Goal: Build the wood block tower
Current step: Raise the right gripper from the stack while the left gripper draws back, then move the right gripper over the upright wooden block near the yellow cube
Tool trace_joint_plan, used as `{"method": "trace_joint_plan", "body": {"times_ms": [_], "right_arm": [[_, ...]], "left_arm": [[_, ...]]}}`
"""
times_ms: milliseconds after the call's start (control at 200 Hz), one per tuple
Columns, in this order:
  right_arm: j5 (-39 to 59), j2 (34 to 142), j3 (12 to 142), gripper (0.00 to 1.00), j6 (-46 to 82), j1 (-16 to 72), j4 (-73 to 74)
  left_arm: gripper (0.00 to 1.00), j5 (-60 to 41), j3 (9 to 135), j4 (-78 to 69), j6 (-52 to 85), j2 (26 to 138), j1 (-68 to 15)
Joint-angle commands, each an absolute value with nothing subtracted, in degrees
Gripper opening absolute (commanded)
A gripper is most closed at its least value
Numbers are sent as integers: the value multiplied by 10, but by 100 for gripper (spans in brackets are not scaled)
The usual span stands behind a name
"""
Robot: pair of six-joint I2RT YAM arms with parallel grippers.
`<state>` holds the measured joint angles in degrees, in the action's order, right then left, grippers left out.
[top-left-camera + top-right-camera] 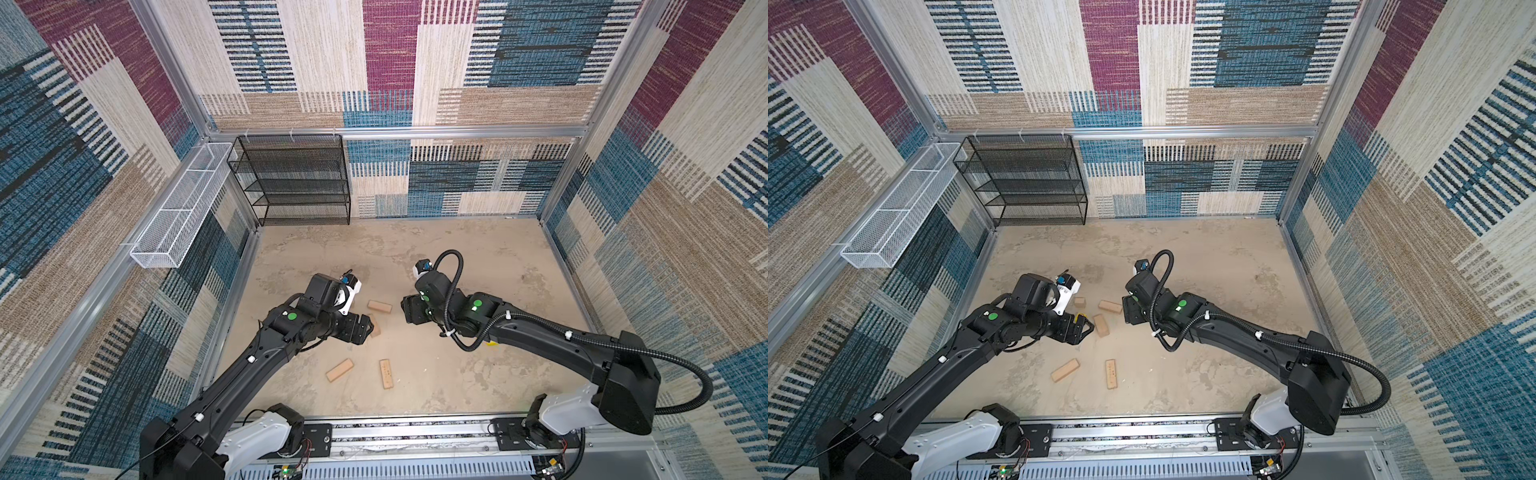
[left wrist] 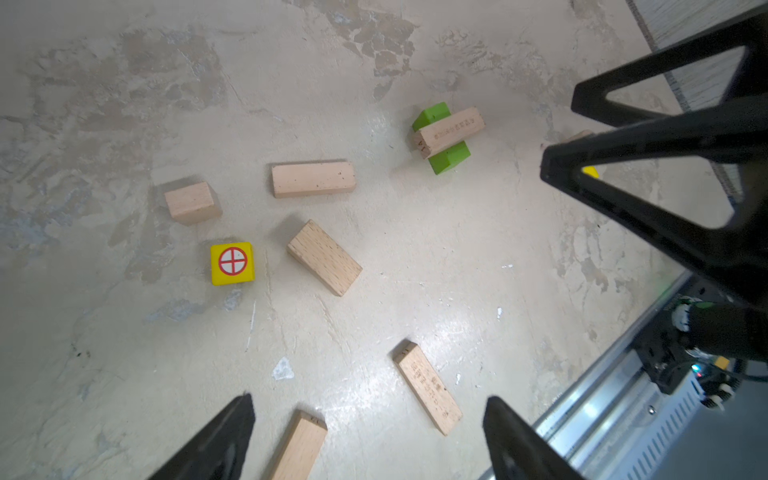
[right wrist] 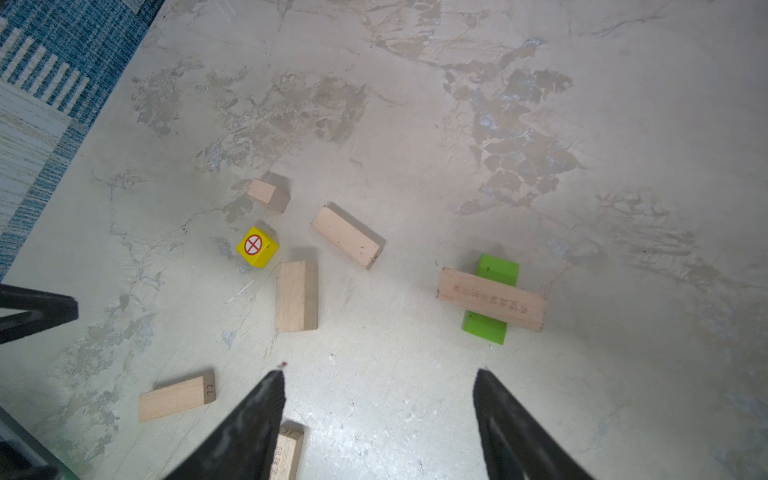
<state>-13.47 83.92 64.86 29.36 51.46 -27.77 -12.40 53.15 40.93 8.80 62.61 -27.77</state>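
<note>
Hovering open, left tool (image 2: 370,413) and right tool (image 3: 379,376) face the wood block tower (image 3: 490,299), one tan brick (image 2: 451,131) across one green oblong (image 3: 484,328) near table (image 1: 478,257) centre, with four bricks (image 2: 313,178), one tan cube (image 2: 191,202) and one yellow cube (image 2: 232,263) loose toward seven o'clock and twelve-to-three o'clock bare.

Both arms stretch inward, left arm (image 1: 249,361) and right arm (image 1: 540,332), wrists nearly facing. Left gripper (image 2: 369,401) has its jaws spread wide. Right gripper (image 3: 379,374) is spread too, seemingly angled downward.

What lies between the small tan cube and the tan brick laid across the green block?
One plain tan brick lying flat, touching neither the small tan cube nor the crossed brick; both wrist views show it.
</note>
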Motion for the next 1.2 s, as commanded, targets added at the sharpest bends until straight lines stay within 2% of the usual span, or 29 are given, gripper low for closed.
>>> {"method": "trace_joint_plan", "body": {"times_ms": [0,466,866,982,1197], "right_arm": [[-144,856,667,72,327,517,-293],[-104,910,708,61,366,521,-311],[-77,993,776,59,375,558,-321],[-59,1016,788,50,386,564,-309],[-56,1055,823,50,400,572,-313]], "left_arm": [[91,-125,537,400,79,630,-269],[91,-193,538,389,93,633,-205],[90,-217,541,389,95,636,-189],[90,-213,539,389,95,632,-184],[90,-214,538,388,98,635,-177]]}}
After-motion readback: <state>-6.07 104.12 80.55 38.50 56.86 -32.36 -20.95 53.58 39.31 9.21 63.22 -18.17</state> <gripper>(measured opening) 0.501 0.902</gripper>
